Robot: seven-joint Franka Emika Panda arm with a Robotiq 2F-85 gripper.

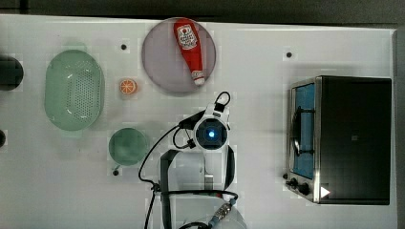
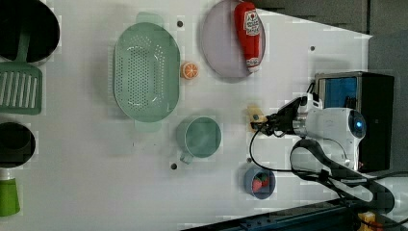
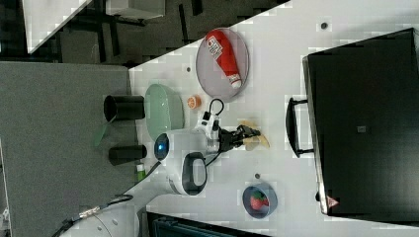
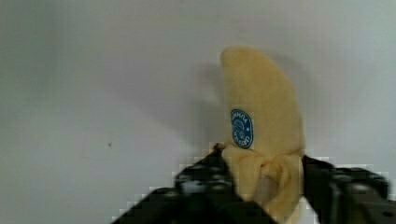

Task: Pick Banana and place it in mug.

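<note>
The gripper (image 4: 264, 186) has its jaws closed on the banana (image 4: 264, 121), which lies on the table (image 2: 96, 168) right of the mug (image 2: 201, 137) in the left view. Step in hand: grasping. Next: lift, carry over the mug. The banana's gripped end is partly hidden by the fingers.

The banana (image 4: 264, 126) is pale yellow and softly curved, with a small blue oval sticker on its side. It lies flat on the white counter (image 1: 267, 57), one end between my gripper (image 4: 264, 186) fingers, which press its sides. The mug (image 2: 203, 137) is a small round green cup standing upright and empty, its handle stub toward the left view's lower left, well apart from the banana.
</note>
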